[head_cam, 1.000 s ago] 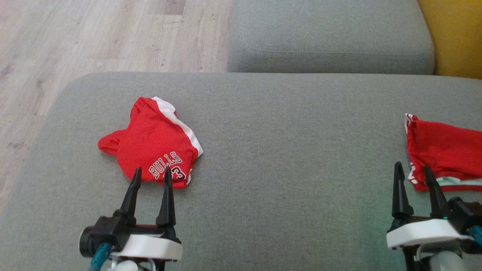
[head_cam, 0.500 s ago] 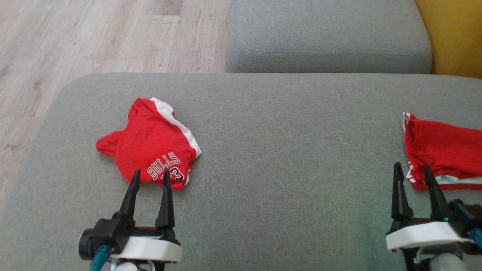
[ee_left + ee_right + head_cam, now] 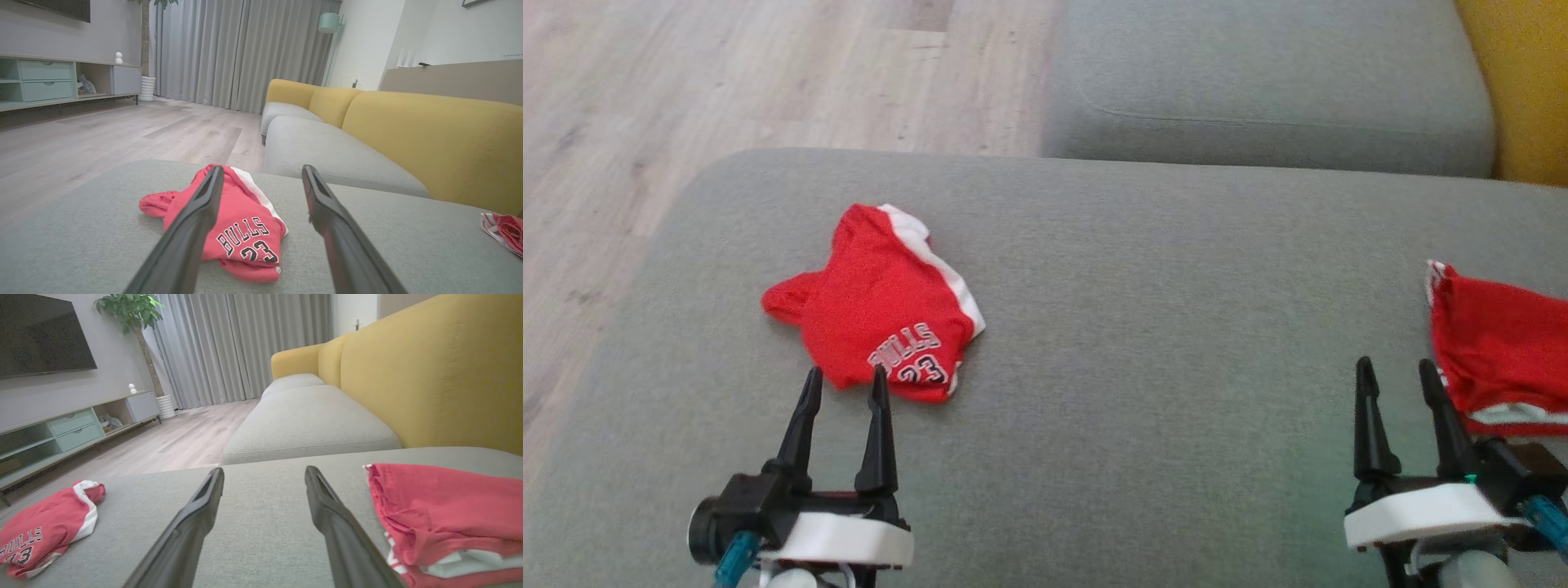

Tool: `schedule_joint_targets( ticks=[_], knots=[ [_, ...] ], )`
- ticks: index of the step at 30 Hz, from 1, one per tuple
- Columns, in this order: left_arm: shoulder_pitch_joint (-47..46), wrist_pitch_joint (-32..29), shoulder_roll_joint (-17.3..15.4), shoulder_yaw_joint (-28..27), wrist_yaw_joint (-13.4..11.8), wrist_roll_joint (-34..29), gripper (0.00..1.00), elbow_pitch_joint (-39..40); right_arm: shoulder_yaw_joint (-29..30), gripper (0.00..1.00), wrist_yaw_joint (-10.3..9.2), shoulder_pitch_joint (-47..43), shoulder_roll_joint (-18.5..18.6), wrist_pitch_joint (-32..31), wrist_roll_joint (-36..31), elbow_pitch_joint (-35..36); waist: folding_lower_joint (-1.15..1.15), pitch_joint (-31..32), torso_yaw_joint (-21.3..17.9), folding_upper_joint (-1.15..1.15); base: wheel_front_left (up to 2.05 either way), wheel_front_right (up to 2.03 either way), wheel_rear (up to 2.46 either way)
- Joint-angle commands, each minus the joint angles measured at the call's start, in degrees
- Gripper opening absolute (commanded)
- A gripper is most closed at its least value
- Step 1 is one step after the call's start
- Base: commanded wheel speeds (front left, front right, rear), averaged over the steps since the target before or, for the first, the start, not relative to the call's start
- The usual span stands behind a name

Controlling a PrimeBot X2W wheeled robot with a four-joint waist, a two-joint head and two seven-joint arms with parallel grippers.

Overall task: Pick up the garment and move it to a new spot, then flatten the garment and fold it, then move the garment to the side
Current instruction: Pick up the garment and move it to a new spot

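Garment (image 3: 882,310) lies unmoved beyond left gripper (image 3: 845,372); camera shifted.

The red garment (image 3: 878,302) is lying crumpled in a loose heap on the grey seat cushion (image 3: 1160,367), toward its left side. It is showing a white band along its far edge and white "BULLS 23" lettering near its front, with one red flap sticking out leftward

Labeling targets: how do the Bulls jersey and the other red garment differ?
Bulls jersey shows lettering and a number; red garment shows none. Bulls jersey lies crumpled by the left gripper; red garment lies folded by the right gripper. Both red with white trim, on the gray cushion.
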State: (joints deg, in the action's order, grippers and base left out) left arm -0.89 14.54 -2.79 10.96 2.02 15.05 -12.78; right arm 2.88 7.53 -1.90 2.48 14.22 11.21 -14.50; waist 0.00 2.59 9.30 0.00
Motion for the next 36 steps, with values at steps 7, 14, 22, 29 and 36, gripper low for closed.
schedule_joint_targets(
  ticks=[7, 14, 22, 29, 36],
  knots=[
    [-2.5, 0.5, -0.1, -2.8, 0.0, -1.0, 1.00, 1.4, -3.6, 1.00, -0.04, 0.5, 0.4, 0.8, 1.4, 1.5, 0.00, 0.5, 5.7, 0.00, 0.00, 0.00, 0.00],
    [-2.2, 0.5, -0.1, -3.9, 0.5, -2.1, 1.00, 1.1, -6.7, 1.00, -0.04, 0.1, 0.4, 0.8, 2.5, 1.2, 0.00, 1.1, 10.6, 0.00, 0.00, 0.00, 0.00],
    [-1.7, 0.5, -0.1, -4.9, 1.1, -2.7, 1.00, 0.9, -8.9, 1.00, -0.04, -0.1, 0.4, 0.8, 3.4, 0.7, 0.00, 1.5, 12.8, 0.00, 0.00, 0.00, 0.00],
    [-2.8, 0.5, -0.1, -4.8, 2.0, -3.3, 1.00, 0.0, -9.6, 1.00, -0.04, 0.5, 0.4, 0.8, 3.3, 0.6, 0.00, 0.2, 11.5, 0.00, 0.00, 0.00, 0.00],
    [-13.3, -2.0, -2.5, 1.4, 4.9, -5.2, 1.00, -7.5, -9.0, 1.00, -0.04, 2.6, 0.4, 0.8, 2.1, 1.3, 0.00, -4.4, 8.5, 0.00, 0.00, 0.00, 0.00]
  ],
)
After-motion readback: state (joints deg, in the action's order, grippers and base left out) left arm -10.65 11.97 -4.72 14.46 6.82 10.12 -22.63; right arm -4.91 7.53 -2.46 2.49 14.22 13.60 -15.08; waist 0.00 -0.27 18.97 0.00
